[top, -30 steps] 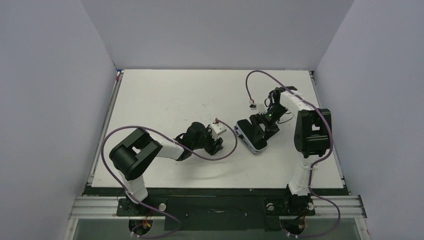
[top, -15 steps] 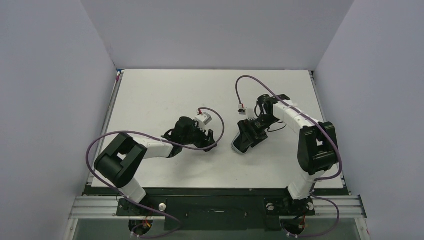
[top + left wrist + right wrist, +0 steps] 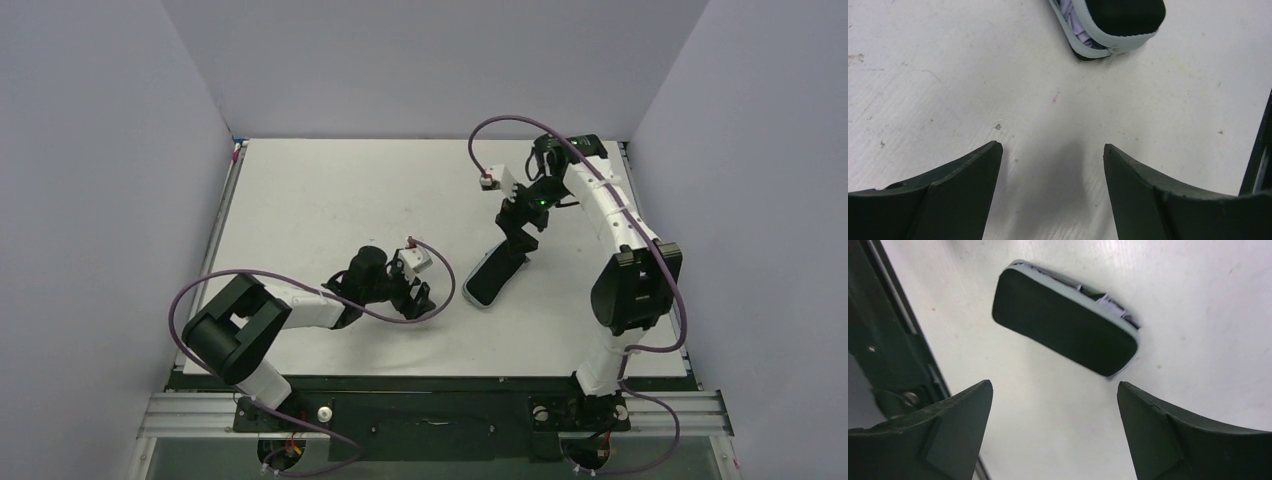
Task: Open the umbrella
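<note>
The umbrella (image 3: pixel 492 272) lies folded flat on the white table, a black oblong pack with a pale lavender rim. The left wrist view has its near end at the top (image 3: pixel 1113 20); the right wrist view shows all of it (image 3: pixel 1063 330). No shaft or handle shows. My left gripper (image 3: pixel 420 297) (image 3: pixel 1050 147) sits low over the table just left of the umbrella, open, with bare table between its fingers. My right gripper (image 3: pixel 518 236) (image 3: pixel 1054 385) hangs open above the umbrella's far end, apart from it and holding nothing.
Grey walls close in the table (image 3: pixel 330 190) on three sides. A black rail (image 3: pixel 430 385) runs along the near edge, and it shows in the right wrist view. Purple cables (image 3: pixel 440 285) loop off both wrists.
My right gripper has opened wider, let go of the umbrella and drawn back up and away toward the far right. The umbrella has turned more end-on. My left gripper has opened and shifted slightly nearer.
</note>
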